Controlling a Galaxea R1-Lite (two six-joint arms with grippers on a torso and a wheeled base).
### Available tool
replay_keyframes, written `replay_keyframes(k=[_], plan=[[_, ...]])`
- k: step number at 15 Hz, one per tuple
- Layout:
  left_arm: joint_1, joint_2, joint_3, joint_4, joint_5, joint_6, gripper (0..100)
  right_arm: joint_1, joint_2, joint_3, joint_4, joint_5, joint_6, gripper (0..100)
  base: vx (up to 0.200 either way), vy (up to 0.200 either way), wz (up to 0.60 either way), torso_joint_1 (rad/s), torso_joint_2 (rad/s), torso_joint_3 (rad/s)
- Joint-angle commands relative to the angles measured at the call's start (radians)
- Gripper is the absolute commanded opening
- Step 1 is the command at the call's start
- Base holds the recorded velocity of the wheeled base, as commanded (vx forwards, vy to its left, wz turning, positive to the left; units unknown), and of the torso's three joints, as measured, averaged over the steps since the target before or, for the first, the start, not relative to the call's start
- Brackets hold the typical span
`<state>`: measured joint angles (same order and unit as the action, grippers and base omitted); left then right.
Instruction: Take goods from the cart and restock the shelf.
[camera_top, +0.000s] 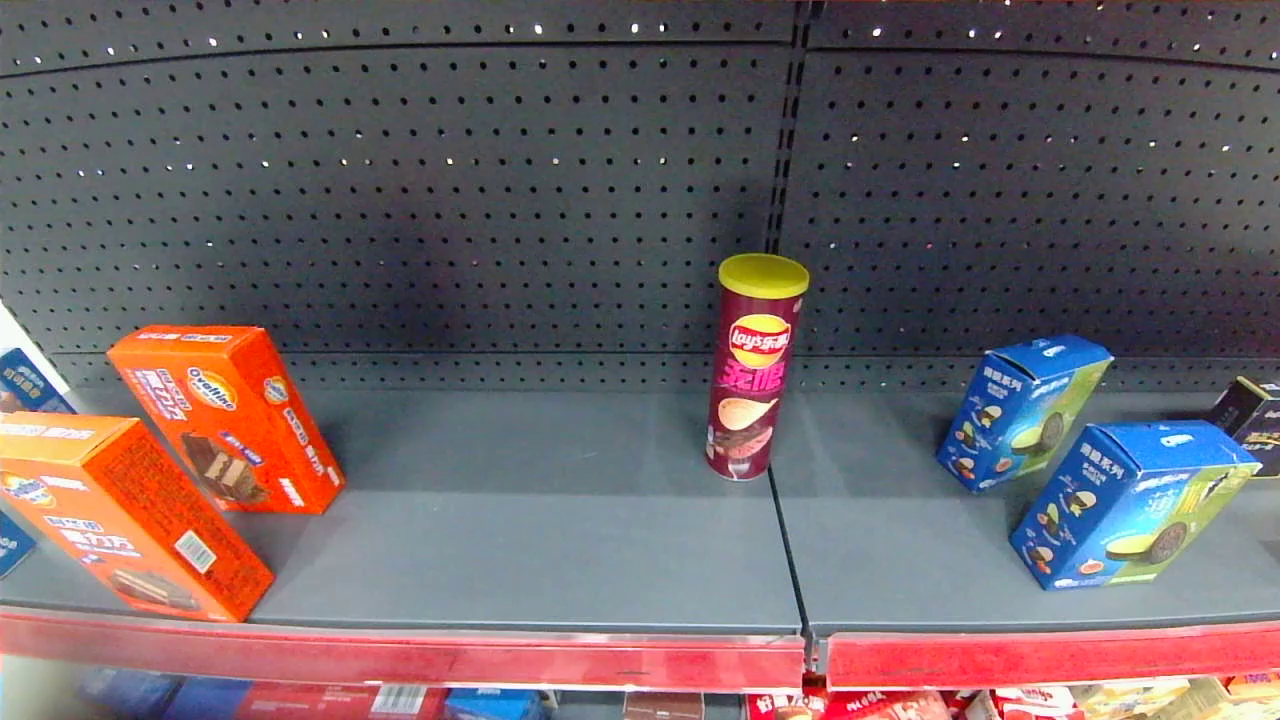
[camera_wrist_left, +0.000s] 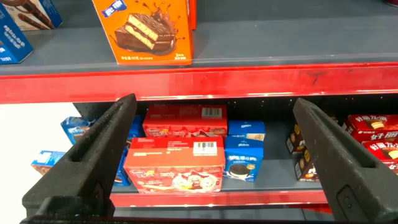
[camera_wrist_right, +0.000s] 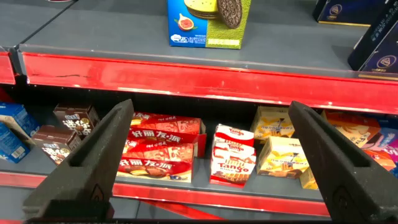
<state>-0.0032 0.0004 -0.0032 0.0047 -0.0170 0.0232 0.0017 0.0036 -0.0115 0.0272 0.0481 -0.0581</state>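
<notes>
A maroon chip can with a yellow lid (camera_top: 755, 368) stands upright near the middle of the grey shelf (camera_top: 520, 530), at the seam between two boards. Two orange wafer boxes (camera_top: 225, 415) (camera_top: 120, 515) stand at the shelf's left, two blue-green cookie boxes (camera_top: 1020, 410) (camera_top: 1130, 505) at its right. My left gripper (camera_wrist_left: 214, 168) is open and holds nothing, in front of the red shelf edge (camera_wrist_left: 249, 81) below an orange box (camera_wrist_left: 146, 31). My right gripper (camera_wrist_right: 214, 168) is open too, holding nothing, in front of the red edge (camera_wrist_right: 186, 74) below a blue-green cookie box (camera_wrist_right: 208, 22).
A dark pegboard (camera_top: 450, 200) backs the shelf. A dark box (camera_top: 1250, 420) stands at the far right, blue packs (camera_top: 25, 385) at the far left. The lower shelf holds red boxes (camera_wrist_left: 177, 162), blue cookie packs (camera_wrist_left: 244, 155), red wafer packs (camera_wrist_right: 161, 155) and yellow boxes (camera_wrist_right: 280, 149).
</notes>
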Motion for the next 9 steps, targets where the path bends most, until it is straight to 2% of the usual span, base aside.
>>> replay_keyframes(k=[1,9], plan=[[0.0,0.0,0.0,0.0,0.0,0.0,100,0.0,0.004,-0.001,-0.001,0.001,-0.002,100,0.0,0.0,0.0,0.0,0.0,0.0],[0.0,0.0,0.0,0.0,0.0,0.0,100,0.0,0.001,-0.001,-0.003,0.003,-0.003,100,0.0,0.0,0.0,0.0,0.0,0.0]])
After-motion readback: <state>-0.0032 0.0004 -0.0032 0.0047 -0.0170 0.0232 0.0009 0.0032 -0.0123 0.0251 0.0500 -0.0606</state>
